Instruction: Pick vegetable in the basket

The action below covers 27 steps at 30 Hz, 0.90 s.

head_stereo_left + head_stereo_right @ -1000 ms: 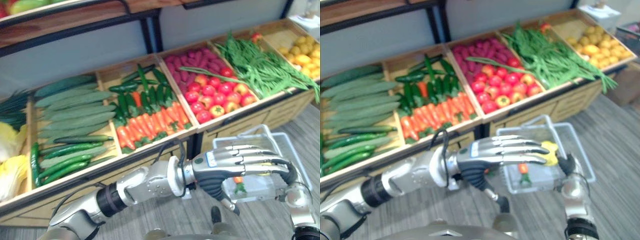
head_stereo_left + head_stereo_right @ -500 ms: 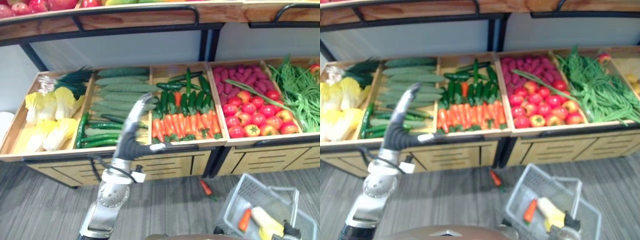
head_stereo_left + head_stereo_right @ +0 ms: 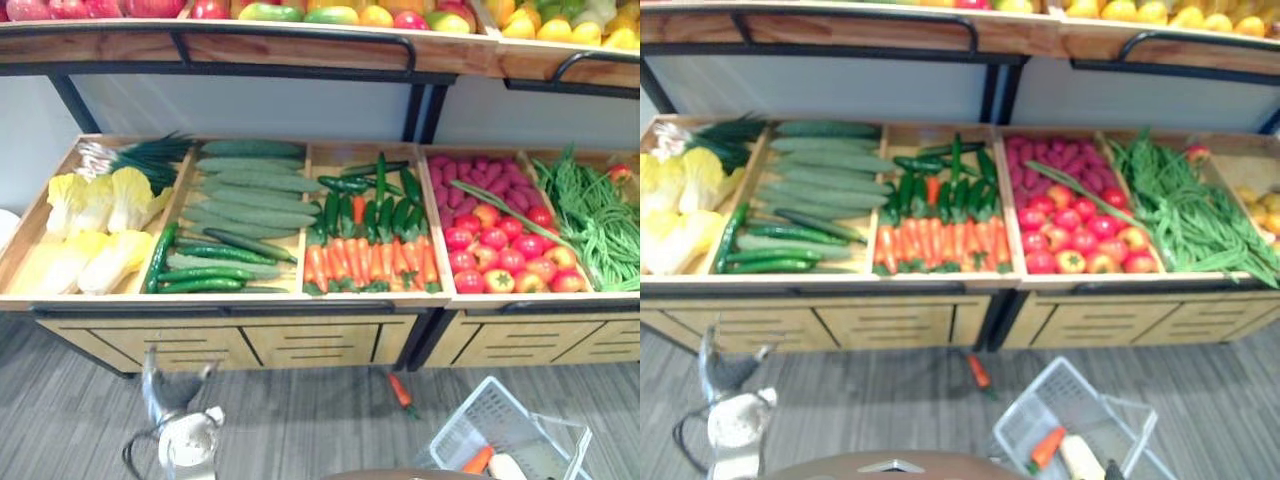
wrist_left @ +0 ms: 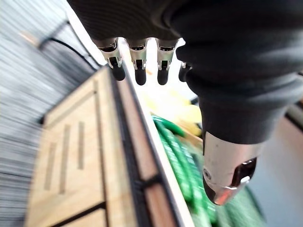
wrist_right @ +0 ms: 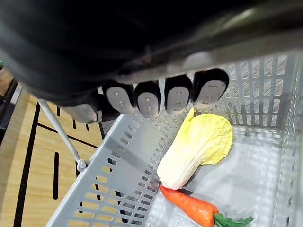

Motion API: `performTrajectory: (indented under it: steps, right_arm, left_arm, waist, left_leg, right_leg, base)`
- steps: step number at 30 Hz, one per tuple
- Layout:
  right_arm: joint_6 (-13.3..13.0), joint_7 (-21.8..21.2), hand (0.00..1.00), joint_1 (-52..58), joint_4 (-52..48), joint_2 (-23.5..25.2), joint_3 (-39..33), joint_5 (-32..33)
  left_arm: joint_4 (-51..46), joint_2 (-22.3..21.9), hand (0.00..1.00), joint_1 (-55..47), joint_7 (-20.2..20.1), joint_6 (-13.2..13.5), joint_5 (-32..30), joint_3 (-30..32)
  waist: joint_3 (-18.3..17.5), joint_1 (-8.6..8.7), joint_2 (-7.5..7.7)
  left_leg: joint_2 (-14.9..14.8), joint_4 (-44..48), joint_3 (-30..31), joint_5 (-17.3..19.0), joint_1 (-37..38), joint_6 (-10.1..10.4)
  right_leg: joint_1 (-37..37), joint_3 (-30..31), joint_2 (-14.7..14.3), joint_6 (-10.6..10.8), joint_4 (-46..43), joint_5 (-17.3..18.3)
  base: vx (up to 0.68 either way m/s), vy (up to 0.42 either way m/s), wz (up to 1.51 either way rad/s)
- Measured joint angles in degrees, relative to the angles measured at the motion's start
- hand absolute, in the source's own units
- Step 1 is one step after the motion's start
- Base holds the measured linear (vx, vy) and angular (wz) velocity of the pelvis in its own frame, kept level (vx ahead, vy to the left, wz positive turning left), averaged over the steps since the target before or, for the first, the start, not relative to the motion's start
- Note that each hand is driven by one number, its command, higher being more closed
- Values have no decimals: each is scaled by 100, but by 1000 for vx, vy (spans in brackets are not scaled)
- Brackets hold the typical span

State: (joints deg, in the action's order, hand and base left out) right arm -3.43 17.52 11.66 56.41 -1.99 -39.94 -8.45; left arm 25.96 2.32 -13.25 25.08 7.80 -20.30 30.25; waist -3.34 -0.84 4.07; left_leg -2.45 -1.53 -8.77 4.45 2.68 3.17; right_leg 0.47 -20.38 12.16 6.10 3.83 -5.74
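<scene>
The left robot hand (image 4: 229, 165) hangs low, well to the left of the basket (image 3: 490, 410). Its fingers (image 4: 140, 74) are straight and apart, holding nothing. It faces the front edge of the stand (image 3: 300, 345), which I judge leaves it free for the next pick.

The right robot hand (image 5: 177, 92) has its fingers curled, by the look of it round the basket's handle. The basket hangs under it, mouth up, ready to take produce. Inside the basket lie 1 cabbage (image 5: 196, 146) and 1 carrot (image 5: 189, 208), touching at the cabbage's white end.

Behind the basket, the stand's tilted bins show cucumbers (image 3: 250, 190), tomatoes (image 3: 500, 250) and beans (image 3: 600, 220), all sloped toward the robot for easy reach. 1 floor carrot (image 3: 400, 390) lies between the basket and the stand; it looks like a stray rather than stock. With 2 vegetables already in the basket, the task seems under way, and the next pick would fall to the free left robot hand.
</scene>
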Motion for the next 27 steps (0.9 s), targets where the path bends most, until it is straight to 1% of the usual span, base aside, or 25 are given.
performTrajectory:
  steps: [2,3,5,7,9,10,11,14,16,19,23,27]
  right_arm:
    - [-49,29,100,43,0,57,-2,1]
    - [-55,29,100,47,5,70,-4,0]
    - [-60,25,100,23,96,80,-21,-1]
    - [-87,26,100,-25,245,76,-25,-1]
    - [-101,44,100,-75,336,66,-27,0]
    - [-125,55,100,-137,396,62,-19,-1]
    - [-206,63,100,-193,524,35,5,-2]
    - [-216,66,100,-191,572,16,68,-1]
    - [-241,68,100,-206,666,-53,231,0]
    - [-269,64,100,-264,750,-137,454,3]
    - [-318,64,100,-271,747,-198,658,7]
    - [-350,62,100,-302,743,-224,807,7]
  left_arm:
    - [1129,-54,0,5,-8,-181,332,545]
    - [1460,-70,0,8,-33,-203,457,713]
    - [2546,-159,0,12,-235,-314,1235,1214]
    - [3074,-239,0,-38,-409,-382,1526,1303]
    - [3363,-315,0,-55,-524,-497,1498,1297]
    - [3434,-345,0,-48,-553,-544,1472,1281]
    - [3504,-342,0,-30,-582,-551,1330,1212]
    - [3512,-332,0,68,-651,-543,1224,1000]
    - [3509,-301,0,135,-787,-507,1213,736]
    - [3562,-211,0,175,-866,-455,1200,360]
    - [3557,-166,0,197,-915,-389,1113,-75]
    - [3559,-85,0,188,-912,-321,1052,-388]
  waist:
    - [-31,46,-32]
    - [-46,64,-53]
    - [-79,85,-77]
    - [-78,83,-79]
    - [-74,75,-81]
    - [-72,76,-75]
    - [-69,87,-70]
    - [-60,100,-84]
    - [-55,133,-91]
    - [-20,212,-93]
    - [86,221,-88]
    - [152,216,-125]
  left_leg:
    - [7,-59,-11,-2,54,-3]
    - [6,-76,-12,-2,54,-3]
    - [4,-150,-37,-12,91,12]
    - [4,-187,-44,-14,102,18]
    - [-8,-234,-92,-34,167,24]
    - [-25,-230,-147,-38,190,15]
    - [-35,-225,-163,-33,215,19]
    - [-39,-227,-161,-24,247,29]
    - [-38,-223,-160,-15,258,32]
    - [-40,-212,-158,-13,258,34]
    - [-58,-114,-166,29,257,45]
    - [-106,-30,-242,70,288,75]
  right_leg:
    - [22,2,2,16,6,25]
    - [17,3,-1,14,12,31]
    - [11,43,-24,14,56,31]
    - [14,71,-42,17,108,28]
    - [21,142,-71,37,125,14]
    - [19,194,-94,46,133,8]
    - [22,213,-115,61,142,-1]
    - [68,217,-126,61,170,0]
    - [91,216,-129,61,194,-1]
    - [94,216,-132,60,194,0]
    - [123,229,-137,58,183,2]
    - [132,333,-179,55,149,4]
  base:
    - [0,0,0]
    - [26,-3,-3]
    - [46,-7,-6]
    - [45,-10,-6]
    - [60,-14,-12]
    - [51,-22,-21]
    - [29,-24,-19]
    - [11,-9,-3]
    - [0,0,0]
    - [-11,-10,0]
    - [-38,-26,-2]
    - [-33,-24,-13]
